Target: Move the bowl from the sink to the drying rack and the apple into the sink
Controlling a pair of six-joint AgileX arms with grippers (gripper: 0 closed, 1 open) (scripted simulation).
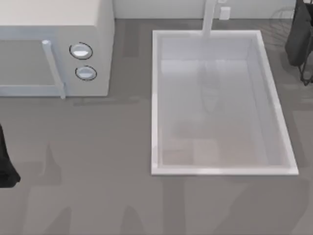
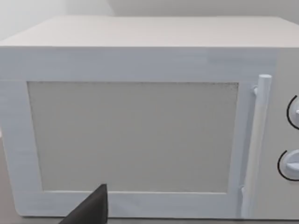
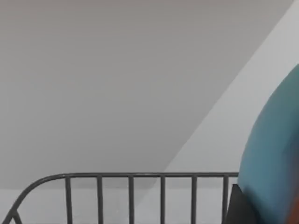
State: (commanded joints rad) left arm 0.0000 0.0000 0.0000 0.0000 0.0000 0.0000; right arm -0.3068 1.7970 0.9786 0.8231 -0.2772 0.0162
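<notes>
Bowl shows as a glossy blue curve with a reddish edge right against the right wrist camera, just above the grey wire drying rack, so I judge step 1 nearly finished: it seems carried but not yet set down. Whether the right gripper pinches it I cannot tell; that arm sits at the table's far right corner. The sink lies bare inside, with its faucet post behind. Apple transfer is left. The left gripper is parked at the left edge, its state unclear, facing the microwave, which obstructs nothing.
</notes>
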